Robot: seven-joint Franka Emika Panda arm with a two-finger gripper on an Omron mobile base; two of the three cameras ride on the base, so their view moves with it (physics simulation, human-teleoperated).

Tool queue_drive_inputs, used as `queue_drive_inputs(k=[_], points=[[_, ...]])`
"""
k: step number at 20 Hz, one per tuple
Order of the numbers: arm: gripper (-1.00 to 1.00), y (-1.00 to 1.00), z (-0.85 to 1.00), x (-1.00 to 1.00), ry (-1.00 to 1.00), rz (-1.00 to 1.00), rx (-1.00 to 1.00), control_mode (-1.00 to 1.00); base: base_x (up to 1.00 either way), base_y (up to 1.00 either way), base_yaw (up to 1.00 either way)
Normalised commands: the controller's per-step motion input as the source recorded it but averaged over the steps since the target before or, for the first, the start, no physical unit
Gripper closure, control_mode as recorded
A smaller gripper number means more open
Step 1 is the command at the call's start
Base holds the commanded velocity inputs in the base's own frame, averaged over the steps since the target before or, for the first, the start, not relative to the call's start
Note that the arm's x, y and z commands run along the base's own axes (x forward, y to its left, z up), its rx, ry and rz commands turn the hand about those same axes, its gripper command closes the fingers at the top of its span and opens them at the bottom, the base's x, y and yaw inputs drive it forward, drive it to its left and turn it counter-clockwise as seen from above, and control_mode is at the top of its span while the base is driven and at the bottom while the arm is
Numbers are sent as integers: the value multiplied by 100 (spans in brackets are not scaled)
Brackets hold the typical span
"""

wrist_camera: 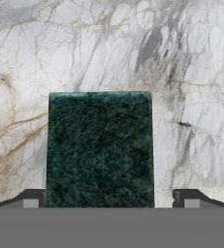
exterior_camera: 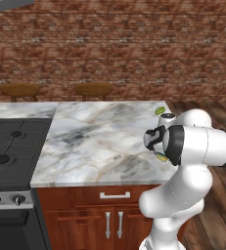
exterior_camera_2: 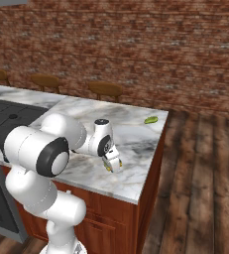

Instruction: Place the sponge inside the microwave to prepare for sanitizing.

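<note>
Straddling sponge [wrist_camera: 100,150]: open end effector [wrist_camera: 108,201]

No text, label, brand, number or sign can be read on anything shown in any of the three views.

A white, grey-veined marble tabletop [exterior_camera: 95,141] tops reddish wooden cabinets [exterior_camera: 109,215] with metal handles. A black stove [exterior_camera: 11,146] with burners and knobs adjoins its left side. A small green object [exterior_camera_2: 151,119] lies near the far corner. Three wooden stools [exterior_camera: 93,90] stand before a brick wall [exterior_camera: 114,49], over a dark plank floor [exterior_camera_2: 200,188].
</note>
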Motion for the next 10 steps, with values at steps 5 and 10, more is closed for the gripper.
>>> queue_drive_inputs(k=[5,10], points=[[-100,0,0,0,0,0,0,-100,0,0,0],[100,0,0,0,0,0,0,-100,0,0,0]])
